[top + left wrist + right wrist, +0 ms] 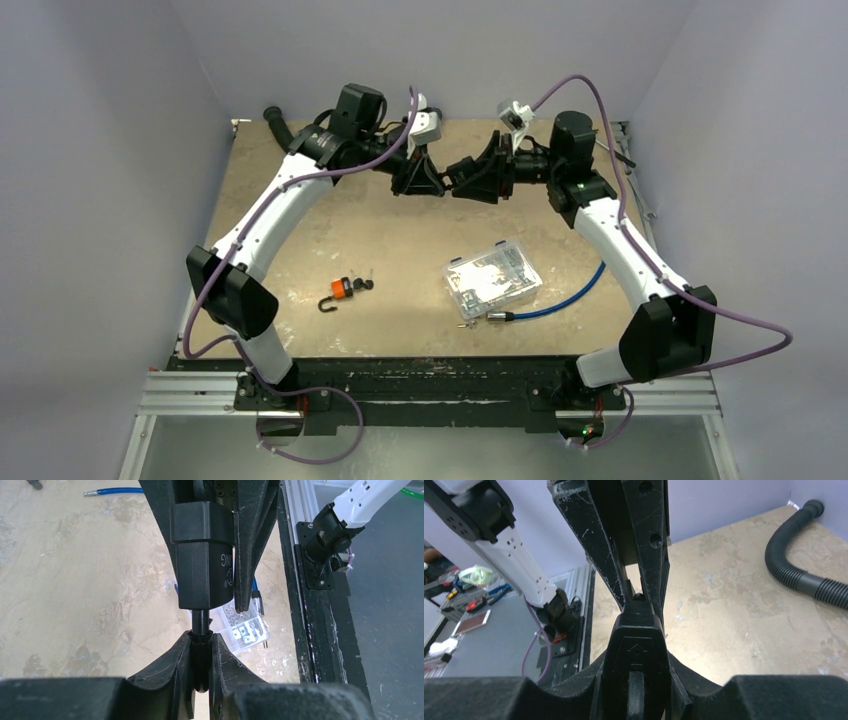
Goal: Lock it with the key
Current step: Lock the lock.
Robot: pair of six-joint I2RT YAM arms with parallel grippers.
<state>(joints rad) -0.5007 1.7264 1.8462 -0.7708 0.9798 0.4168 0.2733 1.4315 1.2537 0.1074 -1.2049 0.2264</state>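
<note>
Above the far end of the tabletop (400,230), the right fingers (250,545) clamp the black lock body (202,560) while the left fingers (175,665) pinch its protruding key stem (199,622); advisable to rotate squarely about that stem, body held rigid, avoiding side load.

Left gripper (201,642) tight around black body's stem (199,621)

I am watching the black lock body (204,555) hanging in mid-air over the far end of the table (400,230), with the right gripper (636,680) clamping it. A short dark stem (199,622) is sticking out of one end, with the left gripper (201,652) pinching it.
</note>
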